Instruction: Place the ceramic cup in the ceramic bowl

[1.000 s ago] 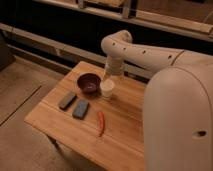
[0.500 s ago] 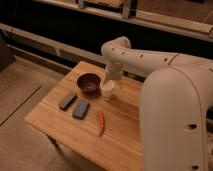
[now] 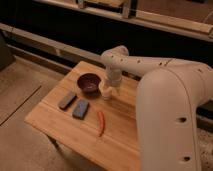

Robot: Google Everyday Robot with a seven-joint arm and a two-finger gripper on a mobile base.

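On the near part of the wooden surface lie a red chili, a dark block and a second dark block. Further back, the end effector reaches down over the ceramic cup; I cannot tell whether it grips the cup or is open. The cup sits directly under it, just beside the ceramic bowl, outside the rim.

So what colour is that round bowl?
Dark maroon-brown bowl, camera view; gripper beside it at white cup.
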